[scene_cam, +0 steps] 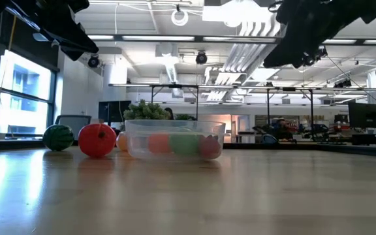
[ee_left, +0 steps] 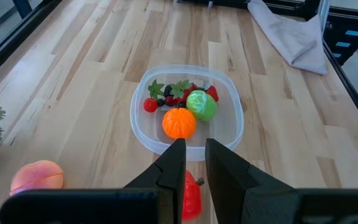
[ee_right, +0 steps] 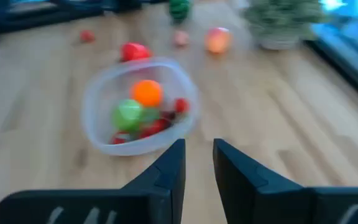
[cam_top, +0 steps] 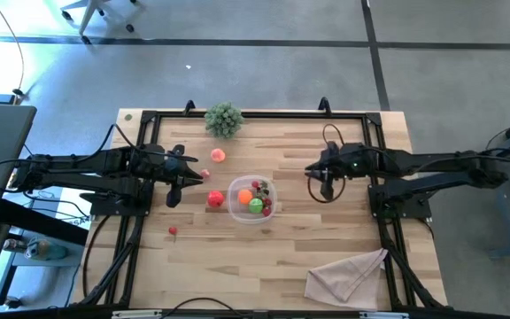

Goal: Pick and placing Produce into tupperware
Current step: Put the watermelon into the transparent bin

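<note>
Two arms over a light wood-plank table (cam_top: 326, 239) with a black frame along its edges; the low view looks into an open-plan room with ceiling ducts, strip lights, and windows on one side. Grey concrete floor shows around the table from above. Beige cloth (cam_top: 348, 275) lies crumpled at about 4 o'clock from table centre, well apart from everything else. Grey-green plant sprig (cam_top: 224, 119) sits at 12 o'clock near the far edge. Loose produce: peach-coloured fruit (cam_top: 217, 155) at 11 o'clock from the tupperware, a small pink piece (cam_top: 205, 174) just beside it, red pepper (cam_top: 215, 200) touching or nearly touching the tub's 9 o'clock side, small red berry (cam_top: 173, 231) at 8 o'clock farther off, and a dark green melon-like piece (scene_cam: 58, 138) seen in the low and right wrist views. Tupperware (cam_top: 251, 199) sits near table centre, clear and shallow, holding an orange fruit (ee_left: 179, 122), a green one (ee_left: 201, 105), red berries (ee_left: 150, 104) and small leafy bits. Left gripper (cam_top: 173, 197) hangs at 9 o'clock of the tub, above the pepper, fingers clenched nearly together on nothing. Right gripper (cam_top: 327, 188) hangs at 3 o'clock, clear of the tub, fingers with a narrow gap, nothing between them.
</note>
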You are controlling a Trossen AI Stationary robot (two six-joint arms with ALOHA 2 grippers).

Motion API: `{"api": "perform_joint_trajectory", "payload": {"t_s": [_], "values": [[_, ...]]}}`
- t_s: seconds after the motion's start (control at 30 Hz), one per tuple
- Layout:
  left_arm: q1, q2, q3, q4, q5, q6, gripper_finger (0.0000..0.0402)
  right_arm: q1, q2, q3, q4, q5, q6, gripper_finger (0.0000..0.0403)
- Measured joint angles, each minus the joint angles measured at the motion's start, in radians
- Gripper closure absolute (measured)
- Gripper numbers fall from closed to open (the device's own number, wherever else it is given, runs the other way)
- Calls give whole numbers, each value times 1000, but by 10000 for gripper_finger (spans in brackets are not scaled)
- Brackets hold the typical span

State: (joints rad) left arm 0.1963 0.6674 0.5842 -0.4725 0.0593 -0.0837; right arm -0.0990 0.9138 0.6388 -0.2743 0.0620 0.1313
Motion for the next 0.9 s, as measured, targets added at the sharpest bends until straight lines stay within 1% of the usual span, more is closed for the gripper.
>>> {"api": "perform_joint_trajectory", "payload": {"t_s": [0.07,0.27,0.9], "values": [[0,0,0,0,0,0,350,-1,0,0,1,20,-5,332],[0,0,0,0,0,0,350,0,0,0,4,21,-62,332],[0,0,13,20,0,-27,350,0,0,0,2,21,-61,331]]}}
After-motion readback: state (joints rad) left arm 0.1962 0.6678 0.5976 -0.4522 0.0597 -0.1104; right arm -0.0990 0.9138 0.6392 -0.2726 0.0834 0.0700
